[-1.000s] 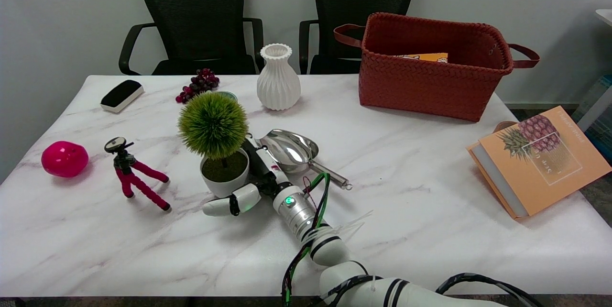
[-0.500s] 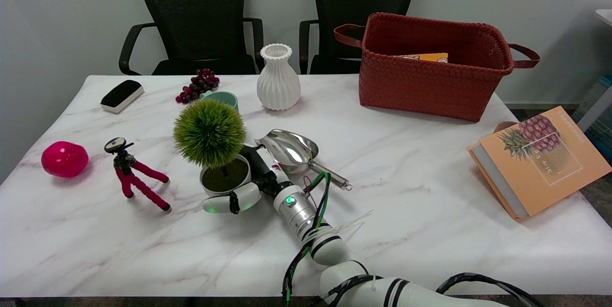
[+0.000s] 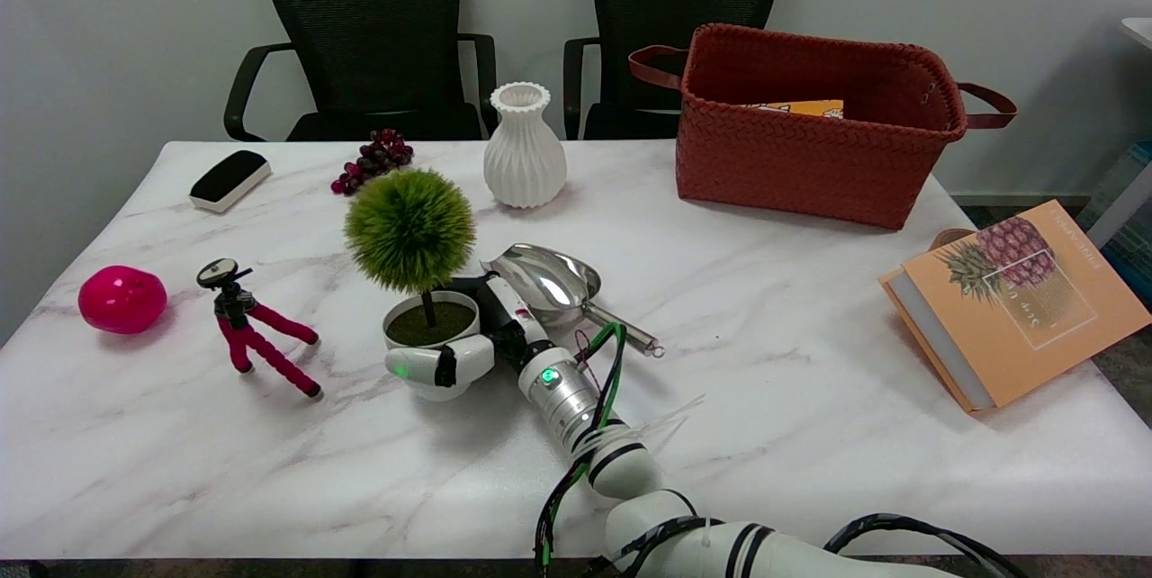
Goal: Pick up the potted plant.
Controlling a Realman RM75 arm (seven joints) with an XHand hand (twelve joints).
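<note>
The potted plant (image 3: 411,231) is a round green ball of foliage on a thin stem in a small white pot (image 3: 427,333), left of the table's middle. My right hand (image 3: 477,339) grips the pot from its right side, with a white finger wrapped across the pot's near face and the rest of the hand behind it. The pot still rests on the marble table (image 3: 765,317). The far fingers are hidden by the pot and the foliage.
A shiny metal scoop (image 3: 553,283) lies just right of the hand. A red mini tripod (image 3: 247,326) and a pink ball (image 3: 121,299) are to the left. Behind stand a white vase (image 3: 524,150), grapes (image 3: 373,159), a black-white eraser (image 3: 229,179), a woven basket (image 3: 810,123); a pineapple book (image 3: 1012,299) sits right.
The hand closed around the pot. The plant tilted left half a second ago and now stands more upright, covering the teal cup behind it.
</note>
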